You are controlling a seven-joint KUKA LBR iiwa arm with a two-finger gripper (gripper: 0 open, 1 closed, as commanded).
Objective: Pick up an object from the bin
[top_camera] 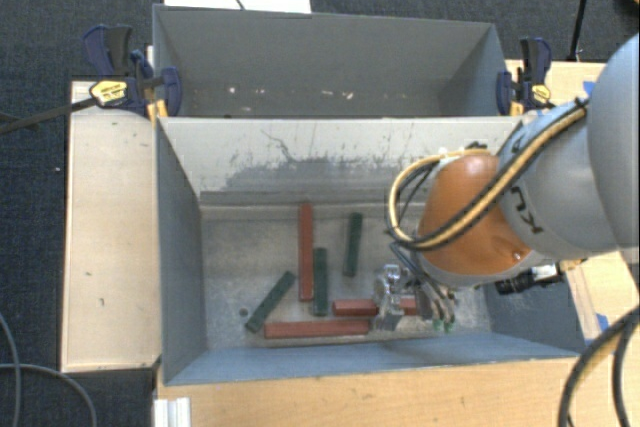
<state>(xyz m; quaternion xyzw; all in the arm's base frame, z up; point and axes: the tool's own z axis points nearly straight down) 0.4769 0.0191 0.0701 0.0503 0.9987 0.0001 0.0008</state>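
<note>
- Front wall of the bin [330,353]: a long red bar [310,329] lies flat along it, running left-right.
- Just behind it, a short red bar [352,308], also left-right. Its right end sits right at the gripper [400,303], so the bar stretches off to the gripper's left.
- Gripper's down at the floor, front right. Can't tell if it's open or clamped, the wrist hides that.
- Further back: a slanted dark green stick [270,302], then upright green and red ones.

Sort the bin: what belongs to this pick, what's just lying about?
In play: pincer; short red bar beside it.
Lying about: long red bar by near wall; red bar farther back; left green bar; middle green bar; right green bar.
</note>
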